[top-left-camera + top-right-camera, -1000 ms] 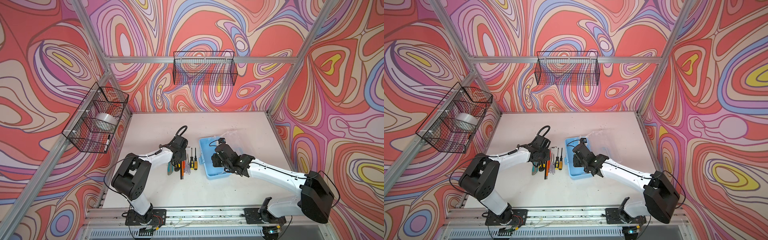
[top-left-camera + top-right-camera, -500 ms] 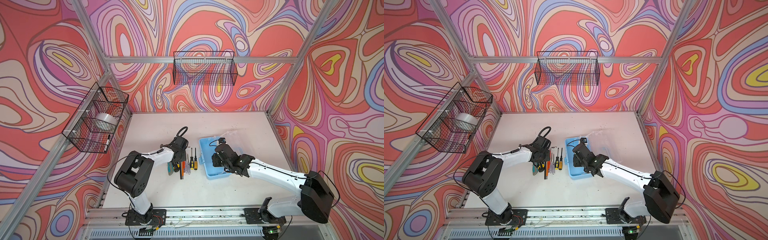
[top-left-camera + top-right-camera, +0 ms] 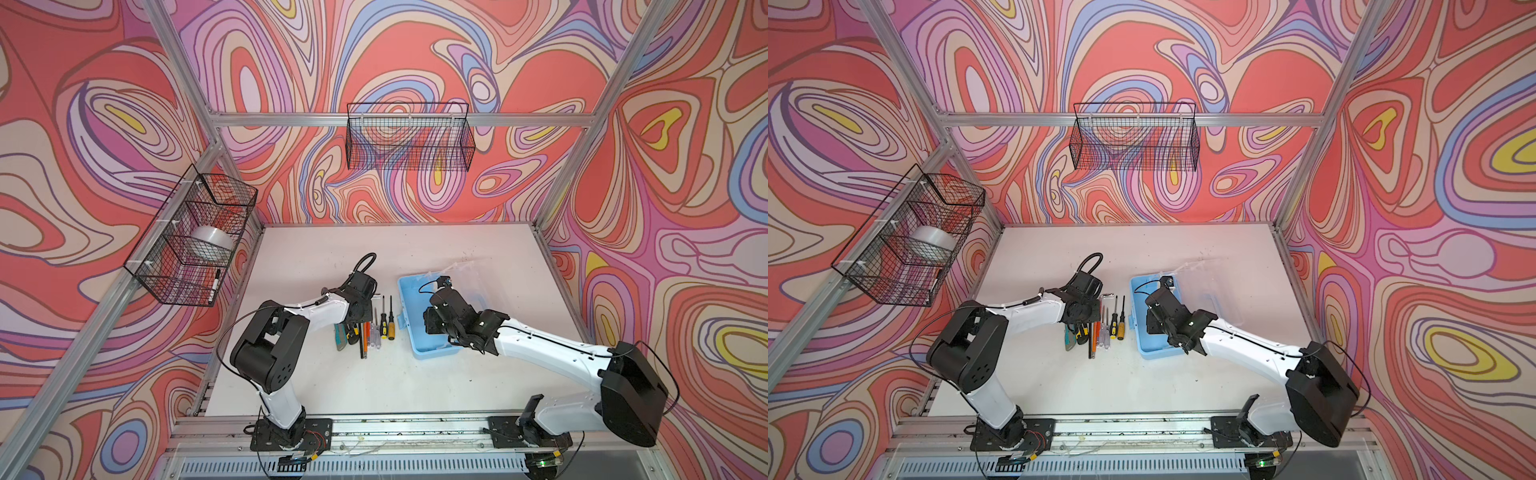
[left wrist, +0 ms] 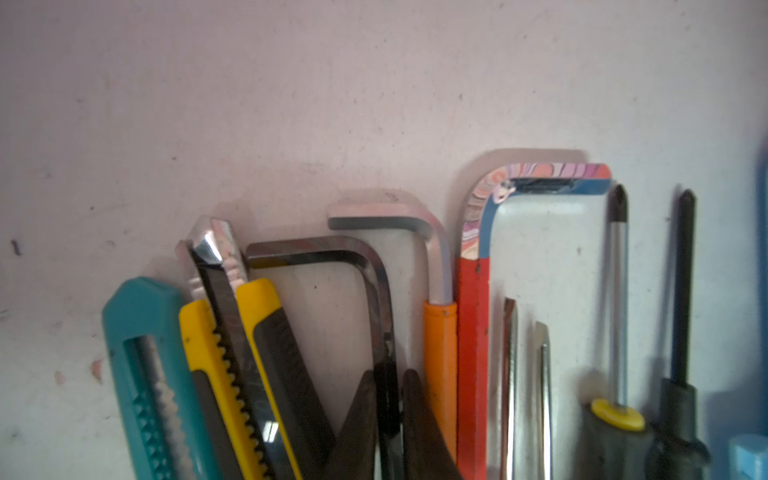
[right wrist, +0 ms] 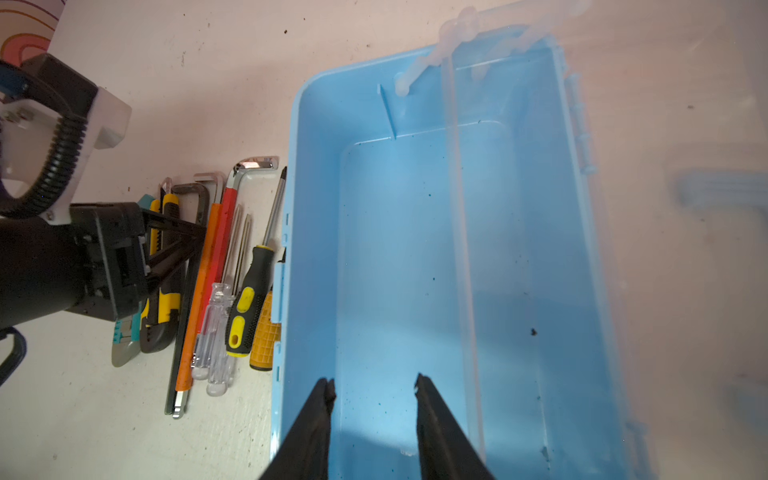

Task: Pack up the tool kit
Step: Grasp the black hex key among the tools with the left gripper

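The light-blue rectangular plastic box (image 3: pixel 410 301) of the tool kit lies open right of centre on the white tabletop (image 3: pixel 374 249). I can see nothing packed in it, and its clear plastic lid (image 3: pixel 478 282) is folded out on the side away from the tools. The right gripper (image 5: pixel 374 379) hangs above it, jaws apart, holding nothing. Should that arm press on a wall, so light a box would likely skid. The row of tools (image 3: pixel 370 328) lies just beside it, so a shove would scatter them.

The left gripper (image 4: pixel 388 372) is down in that row, jaws standing narrow either side of the long shaft of the dark steel hex key (image 4: pixel 316 247). Whether they already pinch it I cannot tell. Crowding is the trouble: the yellow-and-black utility knife (image 4: pixel 257 332) lies tight on one side and the orange-sleeved hex key (image 4: pixel 440 353) close on the other. A lift could drag a neighbour along, or the thin, slick shaft could swivel out of the grip.

Around all this stand walls (image 3: pixel 415 50) of swirling red, purple and blue in an aluminium frame (image 3: pixel 415 119). The tabletop is matt, scuffed and speckled. One black wire basket (image 3: pixel 409 141) hangs on the back wall; a second wire basket (image 3: pixel 191 241) on the left wall holds a pale roll of tape (image 3: pixel 208 243).
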